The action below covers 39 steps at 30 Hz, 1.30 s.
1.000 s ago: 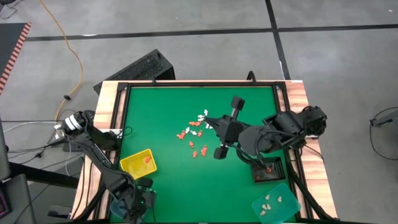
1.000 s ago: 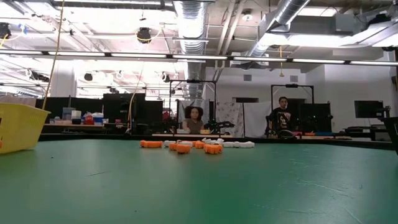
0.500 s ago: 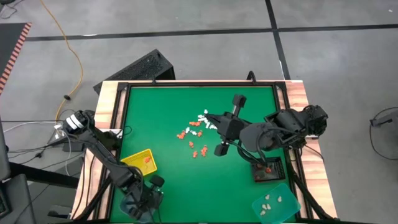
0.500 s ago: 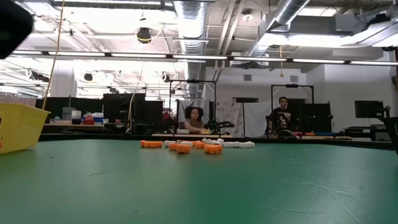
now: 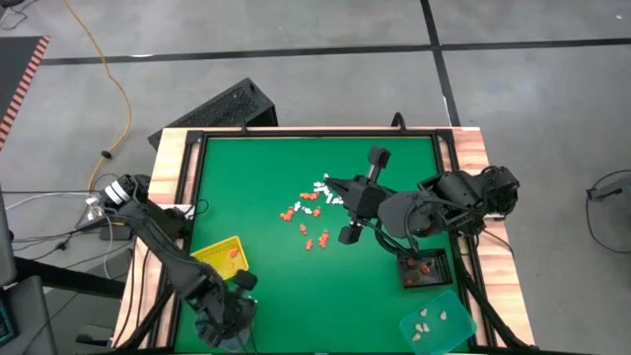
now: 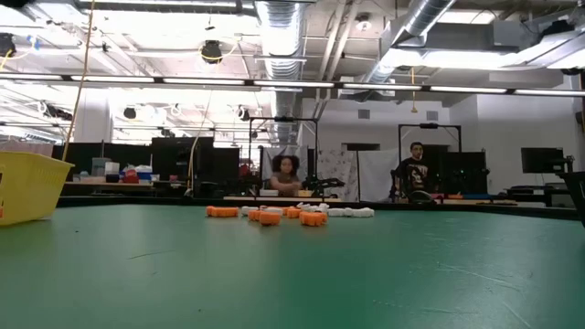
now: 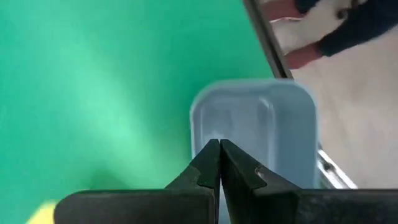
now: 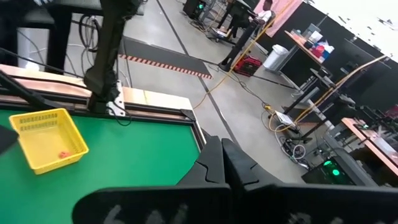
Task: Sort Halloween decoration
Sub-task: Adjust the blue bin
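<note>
The Halloween decoration is a loose scatter of tiny orange and white trinkets lying on the green mat near the table's middle; the low view shows it as a far row. My left gripper hangs shut over the near left corner, above a light blue tray, with nothing between its fingertips. My right gripper is shut and held high over the far right of the scatter, pointing nearly level toward the table's left.
A yellow tray near the left edge holds one orange trinket. At the near right stand a black tray with orange-red trinkets and a teal tray with cream ones. People sit in the room beyond the table.
My left gripper has risen over the near left corner, shifted a little toward the table's right edge and rolled its wrist, staying shut.
</note>
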### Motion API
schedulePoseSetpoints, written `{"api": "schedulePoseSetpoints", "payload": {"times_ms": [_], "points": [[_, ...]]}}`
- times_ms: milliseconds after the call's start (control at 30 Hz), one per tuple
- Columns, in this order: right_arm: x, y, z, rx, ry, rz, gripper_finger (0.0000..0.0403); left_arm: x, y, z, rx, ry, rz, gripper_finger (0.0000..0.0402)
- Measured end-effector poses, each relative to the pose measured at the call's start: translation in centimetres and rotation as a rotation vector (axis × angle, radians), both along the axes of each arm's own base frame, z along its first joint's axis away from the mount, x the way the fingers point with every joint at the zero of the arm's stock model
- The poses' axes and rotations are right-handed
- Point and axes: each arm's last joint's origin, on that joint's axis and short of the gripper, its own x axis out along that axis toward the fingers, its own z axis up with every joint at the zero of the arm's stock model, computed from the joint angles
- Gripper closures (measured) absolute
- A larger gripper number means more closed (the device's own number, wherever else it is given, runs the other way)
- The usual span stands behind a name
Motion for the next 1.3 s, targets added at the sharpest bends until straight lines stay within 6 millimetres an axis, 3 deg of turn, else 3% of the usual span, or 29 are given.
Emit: {"api": "schedulePoseSetpoints", "payload": {"times_ms": [133, 333, 567, 733, 900, 1300], "points": [[0.2, -0.5, 0.0, 0.01, -0.001, -0.008, 0.0403, -2.6, -1.0, 1.7, -0.029, 0.057, 0.237, 0.0401], [0.3, -0.5, -0.1, 0.017, 0.005, 0.013, 0.0403, -7.6, -2.5, 0.7, -0.013, 0.296, 0.583, 0.0401], [0.3, -0.5, -0.1, 0.017, 0.006, 0.013, 0.0403, -10.3, -3.8, 0.3, -0.012, 0.479, 0.731, 0.0402], [0.4, -0.5, -0.1, 0.016, 0.007, 0.011, 0.0403, -11.2, -4.8, 0.3, -0.072, 0.507, 0.786, 0.0401], [0.3, -0.5, -0.1, 0.012, 0.008, 0.01, 0.0403, -10.8, -6.8, -0.3, -0.19, 0.5, 0.719, 0.0401], [0.4, -0.5, -0.1, -0.015, 0.023, 0.011, 0.0403, -9.9, -6.1, -4.9, -0.19, 0.483, 0.717, 0.0401]]}}
